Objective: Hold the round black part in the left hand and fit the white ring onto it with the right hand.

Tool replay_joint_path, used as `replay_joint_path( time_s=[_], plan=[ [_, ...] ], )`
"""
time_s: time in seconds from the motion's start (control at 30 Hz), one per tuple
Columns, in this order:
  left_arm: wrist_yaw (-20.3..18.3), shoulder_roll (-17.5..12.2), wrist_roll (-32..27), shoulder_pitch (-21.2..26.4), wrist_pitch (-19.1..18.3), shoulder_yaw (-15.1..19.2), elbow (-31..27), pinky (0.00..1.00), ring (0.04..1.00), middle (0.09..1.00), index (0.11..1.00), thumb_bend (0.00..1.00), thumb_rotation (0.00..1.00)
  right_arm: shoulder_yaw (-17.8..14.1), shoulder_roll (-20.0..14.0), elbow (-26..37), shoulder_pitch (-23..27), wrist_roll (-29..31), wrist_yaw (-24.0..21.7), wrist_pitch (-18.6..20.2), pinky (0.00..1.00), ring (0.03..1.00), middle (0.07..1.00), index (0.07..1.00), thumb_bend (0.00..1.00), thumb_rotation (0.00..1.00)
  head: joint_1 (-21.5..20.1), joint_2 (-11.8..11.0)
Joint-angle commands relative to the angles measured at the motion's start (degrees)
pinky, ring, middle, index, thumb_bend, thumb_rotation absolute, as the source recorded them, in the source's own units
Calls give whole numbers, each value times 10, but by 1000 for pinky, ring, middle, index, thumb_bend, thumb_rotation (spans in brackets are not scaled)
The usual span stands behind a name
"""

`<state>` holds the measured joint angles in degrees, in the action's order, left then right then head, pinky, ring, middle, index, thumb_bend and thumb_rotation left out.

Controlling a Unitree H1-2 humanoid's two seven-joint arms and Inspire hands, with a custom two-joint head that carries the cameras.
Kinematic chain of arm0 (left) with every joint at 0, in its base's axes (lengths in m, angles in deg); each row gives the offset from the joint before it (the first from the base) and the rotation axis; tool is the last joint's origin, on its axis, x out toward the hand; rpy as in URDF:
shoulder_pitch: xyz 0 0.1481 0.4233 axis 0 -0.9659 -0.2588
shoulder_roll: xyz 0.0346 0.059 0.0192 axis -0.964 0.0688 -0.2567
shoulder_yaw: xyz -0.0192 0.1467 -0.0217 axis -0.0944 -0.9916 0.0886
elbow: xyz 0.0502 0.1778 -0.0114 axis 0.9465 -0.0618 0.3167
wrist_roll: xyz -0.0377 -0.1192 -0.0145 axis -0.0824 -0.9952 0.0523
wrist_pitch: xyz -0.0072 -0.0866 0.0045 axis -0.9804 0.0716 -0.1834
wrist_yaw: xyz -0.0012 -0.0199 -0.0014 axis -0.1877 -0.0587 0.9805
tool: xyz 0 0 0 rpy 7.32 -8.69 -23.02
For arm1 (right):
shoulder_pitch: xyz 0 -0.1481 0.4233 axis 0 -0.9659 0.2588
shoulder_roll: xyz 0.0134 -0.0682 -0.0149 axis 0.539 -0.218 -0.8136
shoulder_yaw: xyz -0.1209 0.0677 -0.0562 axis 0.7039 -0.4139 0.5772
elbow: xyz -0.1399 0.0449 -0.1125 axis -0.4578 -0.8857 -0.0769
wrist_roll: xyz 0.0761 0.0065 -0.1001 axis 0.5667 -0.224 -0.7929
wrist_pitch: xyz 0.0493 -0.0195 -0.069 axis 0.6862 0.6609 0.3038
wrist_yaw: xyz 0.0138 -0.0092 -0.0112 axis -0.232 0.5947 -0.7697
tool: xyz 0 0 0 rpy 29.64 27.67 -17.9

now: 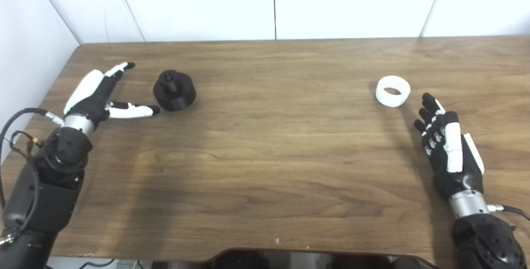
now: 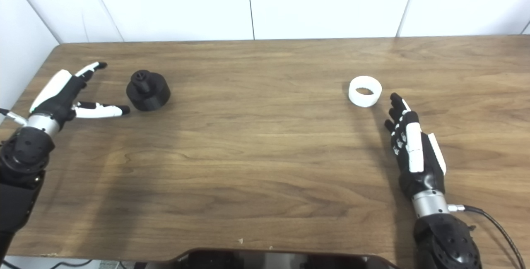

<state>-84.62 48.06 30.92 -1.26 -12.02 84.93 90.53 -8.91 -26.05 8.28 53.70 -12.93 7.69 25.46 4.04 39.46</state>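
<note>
The round black part (image 1: pixel 174 90) stands on the wooden table (image 1: pixel 273 145) at the left, a small knob on its top. My left hand (image 1: pixel 101 93) lies just left of it, open, fingers and thumb spread toward the part, the thumb tip almost at its base. The white ring (image 1: pixel 393 91) rests flat on the table at the right. My right hand (image 1: pixel 449 145) is open a little below and right of the ring, fingers pointing up at it, not touching.
White wall panels (image 1: pixel 273 4) close off the table's far edge and the left side. A dark rounded body part (image 1: pixel 290 258) shows at the bottom edge. Cables run from both wrists.
</note>
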Motion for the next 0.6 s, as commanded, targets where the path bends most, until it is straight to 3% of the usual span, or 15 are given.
replay_joint_path(
  time_s=[0.0,0.17,0.57],
  plan=[
    [4,-22,9,36,23,-1,8,921,999,968,916,955,334,-3,-15,12,-4,6,-7,-18,1000,1000,995,956,565,1000,1,1],
    [-9,-25,6,52,39,-19,45,932,1000,963,899,960,332,-3,-16,14,-6,4,-6,-18,1000,1000,998,960,564,1000,1,1],
    [-8,-14,16,77,34,-42,75,917,1000,964,892,952,339,-1,-20,12,-5,5,1,-21,1000,1000,990,951,578,1000,-2,-2]
  ],
)
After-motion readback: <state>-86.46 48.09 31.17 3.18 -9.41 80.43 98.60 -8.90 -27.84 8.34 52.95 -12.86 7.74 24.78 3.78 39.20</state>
